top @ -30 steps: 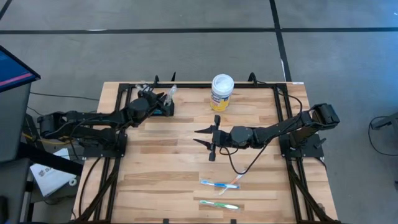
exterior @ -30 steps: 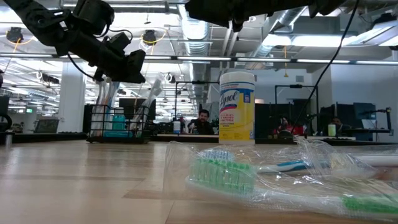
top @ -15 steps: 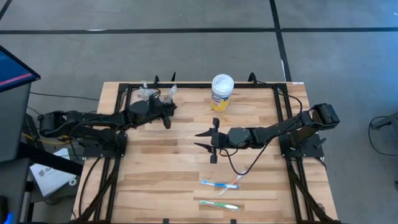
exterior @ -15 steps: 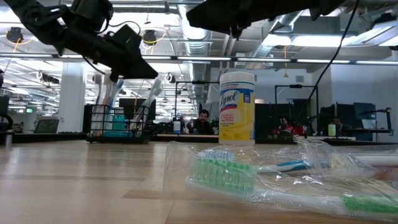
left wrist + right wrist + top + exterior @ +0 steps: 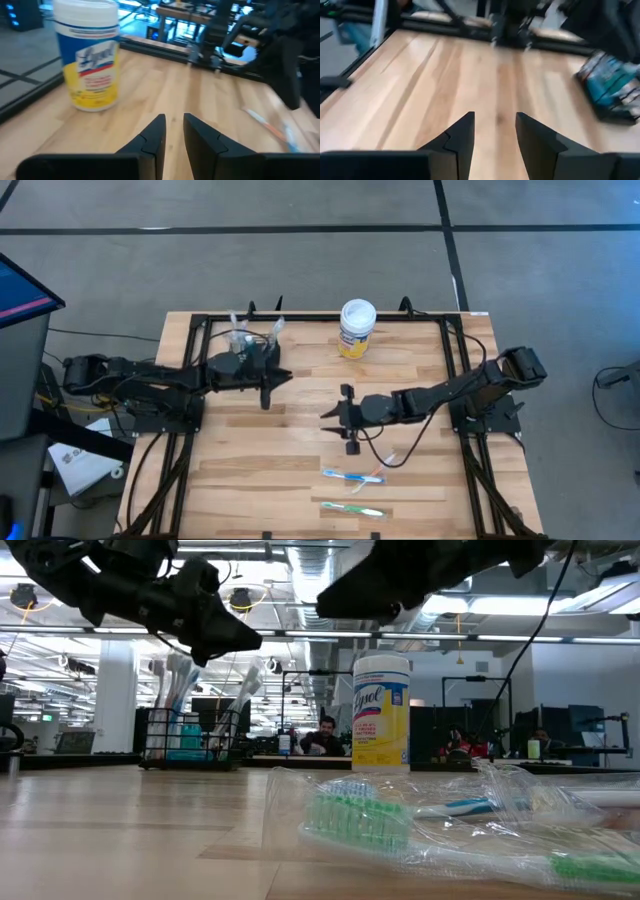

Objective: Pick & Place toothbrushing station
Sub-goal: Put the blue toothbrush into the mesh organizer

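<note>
The toothbrush basket [image 5: 252, 340] sits near the far-left part of the surface [image 5: 280, 470], w/ brushes standing up in it; in the low view it reads as a black wire basket [image 5: 190, 740] resting flat on the wood, nothing gripping it. Left end effector [image 5: 268, 385] hangs just beside the basket on its near side, pointing toward the middle; its own camera shows the fingers [image 5: 152, 137] narrow, only a slim gap, nothing between them, facing the wipes tub [image 5: 90, 60] that stands at the far edge near centre. Right end effector [image 5: 345, 420] is over mid-surface, fingers [image 5: 460, 135] part open, empty, aimed toward the left side. Three wrapped toothbrushes [image 5: 352, 477] lie near the near edge, right of centre, well apart from the basket. Judgement: looks like a between-grasps step, left arm clear of the basket and right arm set up for the next pick, prob. a wrapped brush. Next move would call for the right arm to turn toward the near edge, drop low, close on the thin slippery wrap w/o pushing it away.
</note>
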`<action>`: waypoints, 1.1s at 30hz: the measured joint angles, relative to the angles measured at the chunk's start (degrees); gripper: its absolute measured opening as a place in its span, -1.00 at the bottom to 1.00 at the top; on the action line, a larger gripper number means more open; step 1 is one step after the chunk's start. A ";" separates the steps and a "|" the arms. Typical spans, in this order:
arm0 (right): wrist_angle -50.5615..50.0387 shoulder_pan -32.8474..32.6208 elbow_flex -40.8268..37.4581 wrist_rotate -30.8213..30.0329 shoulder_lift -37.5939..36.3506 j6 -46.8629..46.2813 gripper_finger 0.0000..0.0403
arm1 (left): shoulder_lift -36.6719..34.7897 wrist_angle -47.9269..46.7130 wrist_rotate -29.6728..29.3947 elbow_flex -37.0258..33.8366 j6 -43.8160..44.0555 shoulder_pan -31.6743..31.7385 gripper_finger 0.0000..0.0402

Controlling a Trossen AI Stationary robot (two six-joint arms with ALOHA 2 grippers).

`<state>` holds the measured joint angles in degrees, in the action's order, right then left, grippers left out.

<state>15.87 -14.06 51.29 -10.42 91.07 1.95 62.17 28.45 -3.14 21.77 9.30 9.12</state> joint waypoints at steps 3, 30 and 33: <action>-2.99 -1.42 0.00 1.55 0.00 -1.60 -0.34 | 0.02 0.02 0.04 -0.01 0.00 -2.05 -0.71; -20.36 -12.62 0.00 4.57 0.17 -18.42 -0.37 | 0.02 2.56 2.00 -0.01 -1.36 -9.51 -0.71; -20.17 -13.75 0.00 4.56 0.17 -19.39 -0.38 | 0.02 2.59 2.01 -0.01 -1.36 -11.62 -0.71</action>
<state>-4.30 -27.82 51.29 -5.85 91.24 -17.43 62.19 31.04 -1.13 21.76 7.94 -2.50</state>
